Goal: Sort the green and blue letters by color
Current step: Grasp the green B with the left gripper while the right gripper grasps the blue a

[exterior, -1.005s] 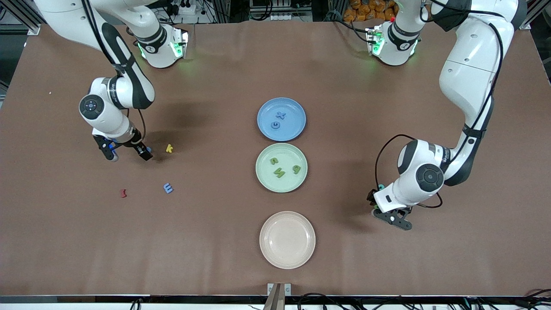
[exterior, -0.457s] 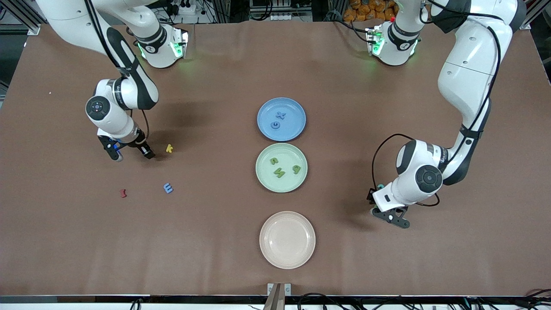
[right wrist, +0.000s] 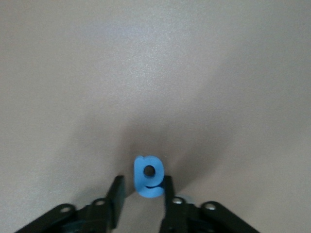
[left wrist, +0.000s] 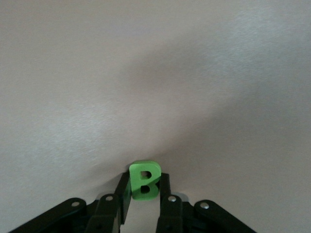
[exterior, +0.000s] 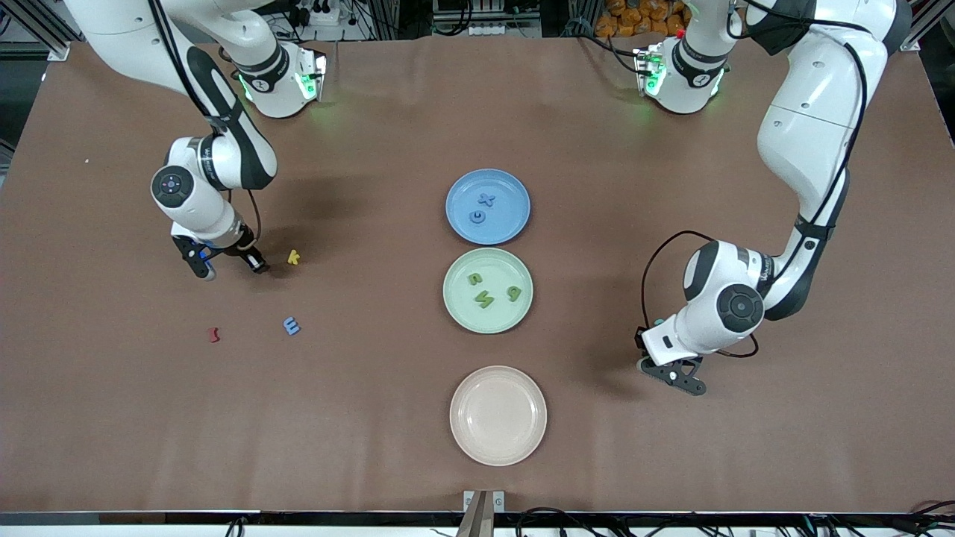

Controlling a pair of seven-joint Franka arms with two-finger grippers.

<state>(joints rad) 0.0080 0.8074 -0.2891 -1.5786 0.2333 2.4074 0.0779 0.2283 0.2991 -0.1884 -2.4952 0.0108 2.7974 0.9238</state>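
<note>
Blue plate holds two letters, green plate three. Left gripper pinches a green B; right gripper seems not quite shut around a blue letter. Blue E waits on the table.

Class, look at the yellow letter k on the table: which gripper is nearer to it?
Right. The right gripper is low over the table beside the yellow k; the left gripper is at the left arm's end, well past the plates.
</note>
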